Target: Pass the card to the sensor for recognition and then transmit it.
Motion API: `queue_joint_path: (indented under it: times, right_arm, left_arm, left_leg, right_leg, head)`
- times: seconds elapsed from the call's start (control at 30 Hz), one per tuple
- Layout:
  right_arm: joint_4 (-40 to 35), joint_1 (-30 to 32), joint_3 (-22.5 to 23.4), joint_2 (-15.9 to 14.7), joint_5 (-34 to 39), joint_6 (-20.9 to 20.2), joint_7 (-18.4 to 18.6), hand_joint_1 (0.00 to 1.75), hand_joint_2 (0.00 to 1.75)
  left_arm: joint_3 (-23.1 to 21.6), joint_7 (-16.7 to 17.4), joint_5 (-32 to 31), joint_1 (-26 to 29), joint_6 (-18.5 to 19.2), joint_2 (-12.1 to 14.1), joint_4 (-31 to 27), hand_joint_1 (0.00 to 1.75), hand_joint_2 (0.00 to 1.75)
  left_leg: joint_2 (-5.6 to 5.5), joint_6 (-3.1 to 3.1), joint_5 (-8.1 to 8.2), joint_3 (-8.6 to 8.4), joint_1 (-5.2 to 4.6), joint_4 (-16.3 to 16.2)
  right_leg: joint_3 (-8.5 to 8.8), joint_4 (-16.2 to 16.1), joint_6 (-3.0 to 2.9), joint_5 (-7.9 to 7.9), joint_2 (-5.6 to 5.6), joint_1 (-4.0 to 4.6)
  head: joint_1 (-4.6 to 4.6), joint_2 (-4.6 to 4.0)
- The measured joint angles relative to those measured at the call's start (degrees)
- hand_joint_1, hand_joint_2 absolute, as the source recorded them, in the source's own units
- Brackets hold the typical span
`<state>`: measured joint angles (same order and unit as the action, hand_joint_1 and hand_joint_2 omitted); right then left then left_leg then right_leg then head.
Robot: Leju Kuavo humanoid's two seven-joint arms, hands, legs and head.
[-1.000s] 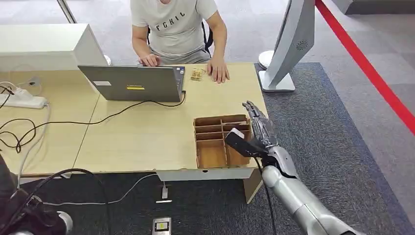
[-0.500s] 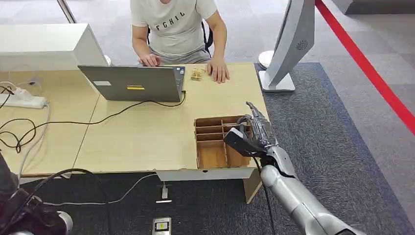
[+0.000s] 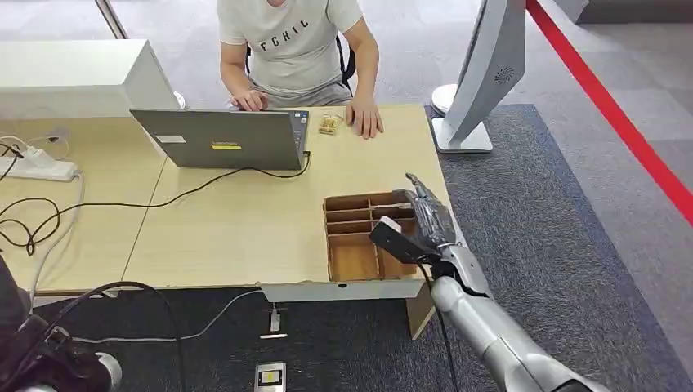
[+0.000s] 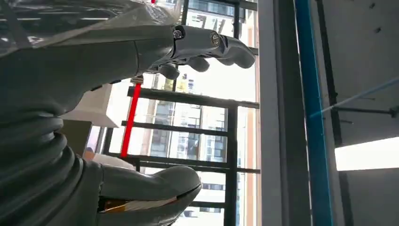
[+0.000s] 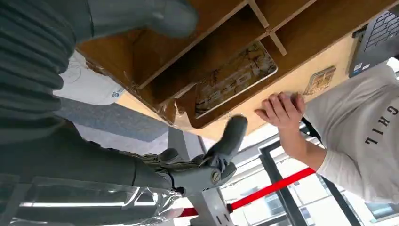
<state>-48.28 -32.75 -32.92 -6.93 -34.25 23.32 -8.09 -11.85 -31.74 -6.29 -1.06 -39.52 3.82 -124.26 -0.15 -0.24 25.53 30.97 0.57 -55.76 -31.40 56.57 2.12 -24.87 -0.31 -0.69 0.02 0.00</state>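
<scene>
A patterned card (image 5: pixel 235 80) lies flat in a far-right compartment of the wooden divided box (image 3: pixel 330 245) at the table's front edge. My right hand (image 3: pixel 422 222) hovers over that side of the box with its fingers bent downward and holds nothing. In the right wrist view the thumb (image 5: pixel 141 16) and the fingers (image 5: pixel 216 162) stand apart on either side of the card, and one fingertip reaches close to the box rim (image 5: pixel 188 120). My left hand (image 4: pixel 197 52) has loosely curled fingers and holds nothing. A white upright device (image 3: pixel 478 73) stands on the floor beyond the table's right end.
A person in a white shirt (image 3: pixel 294 41) sits across the table, one hand (image 3: pixel 365 121) flat beside a small card (image 3: pixel 330 122). A grey laptop (image 3: pixel 221 139) and its cable lie at mid table. A power strip (image 3: pixel 37 167) and wires occupy the left side.
My right hand has dropped lower over the box and shifted slightly left. Its fingers, straight a second ago, now bend down toward the compartments.
</scene>
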Motion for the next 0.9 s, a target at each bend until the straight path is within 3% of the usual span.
queue_joint_path:
  times: [0.03,0.17,0.27,0.33,0.37,0.4,0.43,0.5,0.9]
  right_arm:
    - [0.2,-0.1,0.0,0.1,0.0,0.0,-0.1,0.10,1.75]
    - [0.9,-0.3,-0.1,0.3,0.3,0.1,-0.2,0.14,1.75]
    - [1.3,-0.3,-0.1,0.5,0.5,0.2,-0.3,0.23,1.75]
    - [1.6,-0.4,-0.1,0.6,0.6,0.2,-0.5,0.49,1.75]
    - [1.7,-0.5,-0.1,0.7,0.6,0.2,-0.5,0.49,1.75]
    - [1.8,-0.5,-0.1,0.7,0.6,0.2,-0.6,0.75,1.75]
    - [1.9,-0.6,-0.1,0.8,0.7,0.2,-0.7,1.40,1.75]
    - [2.2,-0.7,-0.1,0.8,0.8,0.2,-0.7,1.73,1.75]
    - [2.9,-1.6,-0.2,1.0,1.0,0.2,-1.2,1.75,1.75]
  left_arm:
    - [0.0,0.0,0.0,0.0,0.0,0.0,0.0,0.00,1.75]
    - [0.0,-0.2,0.2,0.0,0.0,0.0,0.0,0.00,1.75]
    - [0.0,-0.3,0.3,0.0,0.0,0.0,0.1,0.00,1.75]
    - [-0.1,-0.5,0.5,-0.1,0.0,0.0,0.2,0.00,1.75]
    - [-0.1,-0.7,0.5,-0.1,0.0,0.0,0.2,0.00,1.75]
    - [-0.2,-0.7,0.6,-0.1,0.0,0.0,0.3,0.00,1.75]
    - [-0.2,-0.9,0.7,-0.1,0.0,-0.1,0.4,0.00,1.75]
    - [-0.2,-1.2,1.0,-0.3,0.0,-0.1,0.6,0.00,1.75]
    - [-0.3,-1.9,1.6,-0.4,0.0,-0.5,1.1,0.00,1.75]
  left_leg:
    - [0.00,0.00,0.00,0.00,0.00,0.0]
    - [0.00,0.00,0.00,0.00,0.00,0.0]
    - [0.00,0.00,0.00,0.00,0.00,0.0]
    - [0.00,0.00,0.00,0.00,0.00,0.0]
    - [0.00,0.00,0.00,0.00,0.00,0.0]
    - [0.00,0.00,0.00,-0.01,0.00,0.0]
    - [0.00,0.00,0.00,0.00,0.00,0.0]
    - [0.00,0.00,0.00,0.00,0.00,0.0]
    - [0.00,0.00,0.00,-0.01,0.00,0.0]
  right_leg:
    - [0.00,0.0,0.00,0.00,0.00,0.00]
    - [-0.01,0.0,0.00,0.00,0.00,0.00]
    - [-0.01,0.0,0.00,0.00,0.00,0.00]
    - [-0.01,0.0,0.00,0.00,0.00,0.00]
    - [-0.01,0.0,0.00,0.00,0.00,0.00]
    - [-0.01,0.0,0.00,0.00,0.00,0.00]
    - [-0.01,0.0,0.00,0.00,0.00,0.00]
    - [-0.01,0.0,0.00,0.00,0.00,0.00]
    - [-0.01,0.0,0.00,0.00,0.00,0.00]
  head:
    - [0.00,0.00]
    - [0.00,0.00]
    - [0.00,0.00]
    - [0.00,0.00]
    - [-0.02,0.00]
    - [0.00,0.00]
    - [-0.02,0.00]
    - [-0.02,0.00]
    - [-0.02,0.00]
